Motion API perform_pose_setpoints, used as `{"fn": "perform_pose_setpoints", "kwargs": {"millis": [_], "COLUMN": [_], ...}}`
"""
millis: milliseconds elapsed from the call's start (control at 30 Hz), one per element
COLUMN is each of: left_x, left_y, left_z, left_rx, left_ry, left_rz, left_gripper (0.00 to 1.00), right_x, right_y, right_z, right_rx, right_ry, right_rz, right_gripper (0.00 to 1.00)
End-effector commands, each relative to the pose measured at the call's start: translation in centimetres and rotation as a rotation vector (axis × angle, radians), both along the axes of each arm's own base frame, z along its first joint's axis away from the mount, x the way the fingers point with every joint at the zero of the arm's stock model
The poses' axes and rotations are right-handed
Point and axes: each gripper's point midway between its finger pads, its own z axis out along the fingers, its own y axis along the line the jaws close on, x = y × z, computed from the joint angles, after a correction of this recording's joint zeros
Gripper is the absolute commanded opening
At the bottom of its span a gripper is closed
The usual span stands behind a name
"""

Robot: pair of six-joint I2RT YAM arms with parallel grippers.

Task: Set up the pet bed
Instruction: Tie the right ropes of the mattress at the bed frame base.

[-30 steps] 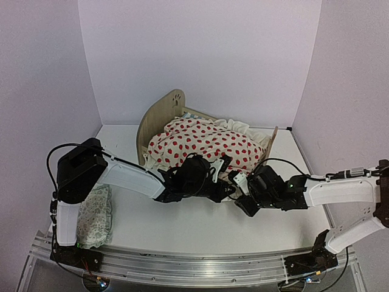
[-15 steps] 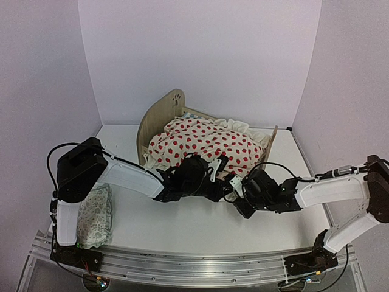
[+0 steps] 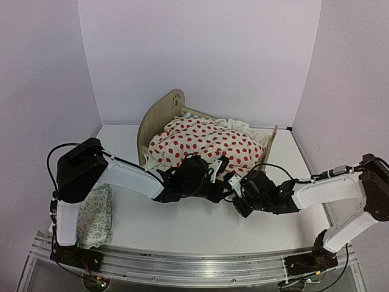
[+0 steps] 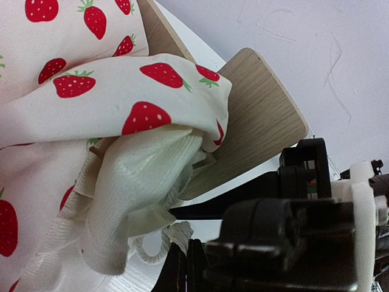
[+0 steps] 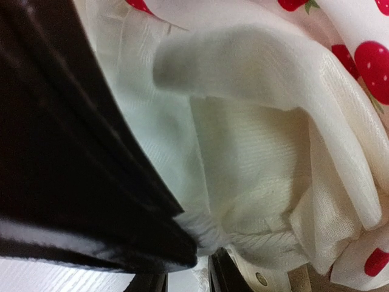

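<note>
The plywood pet bed (image 3: 159, 117) stands at the back with its paw-print headboard on the left and its low footboard (image 3: 271, 141) on the right. A cream blanket with red strawberries (image 3: 203, 143) lies heaped over it and hides most of the mattress. My left gripper (image 3: 222, 184) is at the bed's near side, shut (image 4: 185, 263) on the blanket's white corded edge (image 4: 173, 234). My right gripper (image 3: 236, 196) is right beside it, jaws a little apart (image 5: 187, 283), with the corded hem (image 5: 203, 231) just above the gap.
A small pale green-patterned pillow (image 3: 96, 214) lies on the table at the near left, beside the left arm's base. In the left wrist view the footboard (image 4: 261, 118) rises behind the blanket, and the right arm's black wrist (image 4: 292, 234) crowds the lower right. White walls close in on three sides.
The right arm has slid left until its gripper is against the left one, and its jaws have narrowed. The left gripper and the blanket have stayed put.
</note>
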Motion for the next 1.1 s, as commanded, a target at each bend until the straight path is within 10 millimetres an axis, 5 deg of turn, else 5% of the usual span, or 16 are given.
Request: {"fn": "perform_pose_setpoints", "kwargs": {"millis": [0,400,800,967,1067], "left_x": [0.2,0.8,1.1,1.4,1.7], "left_y": [-0.1,0.0,-0.3,-1.0,-1.2], "left_z": [2.6,2.8,3.1,2.6,2.7], "left_rx": [-0.068,-0.077,-0.085,-0.056,-0.048], "left_ry": [-0.014,-0.009,-0.010,0.005,0.013], "left_rz": [-0.007,-0.006,-0.008,-0.012,0.001], "left_gripper": [0.00,0.00,0.01,0.13,0.43], "right_x": [1.2,0.5,-0.8,-1.7,-2.0], "right_y": [0.0,0.0,0.0,0.1,-0.1], "right_z": [0.5,0.5,1.4,1.6,1.7], "right_rx": [0.000,0.026,0.106,0.122,0.134], "right_ry": [-0.065,-0.048,-0.011,0.030,0.046], "right_rz": [-0.020,-0.008,0.007,0.025,0.015], "right_gripper": [0.19,0.01,0.00,0.00,0.00]}}
